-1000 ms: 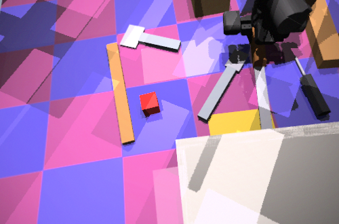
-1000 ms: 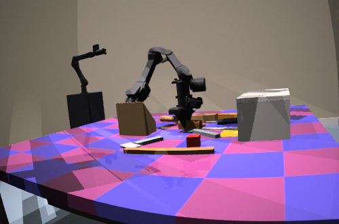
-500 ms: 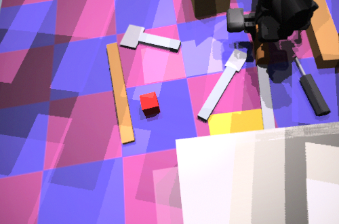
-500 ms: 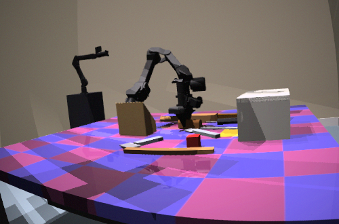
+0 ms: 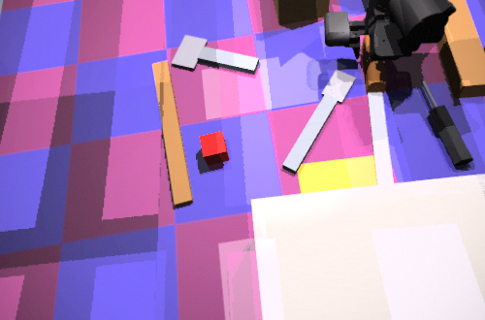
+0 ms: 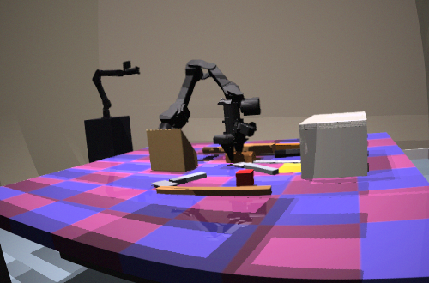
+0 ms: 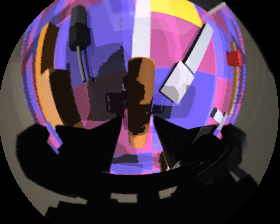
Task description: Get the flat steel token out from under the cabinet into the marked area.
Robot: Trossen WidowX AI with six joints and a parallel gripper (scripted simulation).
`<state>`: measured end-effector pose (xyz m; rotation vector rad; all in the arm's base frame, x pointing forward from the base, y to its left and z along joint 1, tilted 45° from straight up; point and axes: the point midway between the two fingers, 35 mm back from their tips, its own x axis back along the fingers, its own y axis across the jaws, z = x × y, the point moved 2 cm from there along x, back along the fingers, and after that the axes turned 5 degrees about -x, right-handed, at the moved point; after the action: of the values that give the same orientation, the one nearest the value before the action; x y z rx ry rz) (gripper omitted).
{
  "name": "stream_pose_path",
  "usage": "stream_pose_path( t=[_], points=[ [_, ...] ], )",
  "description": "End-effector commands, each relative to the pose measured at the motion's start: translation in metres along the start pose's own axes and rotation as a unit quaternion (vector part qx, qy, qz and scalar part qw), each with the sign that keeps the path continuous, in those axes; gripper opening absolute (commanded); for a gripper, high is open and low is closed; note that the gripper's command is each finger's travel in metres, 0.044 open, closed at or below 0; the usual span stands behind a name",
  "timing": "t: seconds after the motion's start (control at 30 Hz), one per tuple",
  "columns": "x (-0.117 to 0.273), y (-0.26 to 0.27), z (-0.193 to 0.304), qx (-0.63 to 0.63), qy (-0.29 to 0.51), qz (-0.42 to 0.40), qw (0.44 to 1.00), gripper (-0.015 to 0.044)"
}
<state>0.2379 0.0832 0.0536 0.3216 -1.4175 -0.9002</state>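
Observation:
The cabinet [image 5: 339,252] [image 6: 335,150] is a white box; its vent slots do not show, and no token is visible. The yellow marked area [image 5: 335,175] [image 6: 289,168] [image 7: 176,11] lies in front of it. A tool with a brown handle [image 5: 375,78] [image 7: 142,85] and a long white blade [image 5: 380,126] [image 7: 142,30] lies on the table, its blade running toward the cabinet beside the yellow area; the blade's far end is hidden in the top view. My gripper [image 6: 236,157] [image 7: 138,118] is closed on the handle, one finger on each side.
A grey flat-headed tool [image 5: 315,126] [image 7: 200,47] lies left of the blade, a dark-handled tool [image 5: 451,136] [image 7: 78,30] right of it. Farther left are a T-shaped tool [image 5: 228,59], a red cube [image 5: 213,145] and an orange bar [image 5: 176,145]. Wooden blocks [image 5: 301,2] [image 5: 466,44] stand near the arm.

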Motion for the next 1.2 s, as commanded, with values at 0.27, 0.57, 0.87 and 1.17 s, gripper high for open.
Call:
stream_pose_path(
  t=[0.27, 0.57, 0.87, 1.17],
  points=[
    [-0.0016, 0.0, 0.0008, 0.0, -0.001, 0.0, 1.0, 0.027],
    [-0.0015, 0.0006, 0.0002, 0.003, -0.001, -0.001, 1.0, 0.0132],
    [-0.0015, 0.0006, 0.0002, 0.003, -0.001, -0.001, 1.0, 0.0032],
    [-0.0014, 0.0012, -0.0034, 0.003, -0.001, -0.001, 1.0, 0.0]
  ],
)
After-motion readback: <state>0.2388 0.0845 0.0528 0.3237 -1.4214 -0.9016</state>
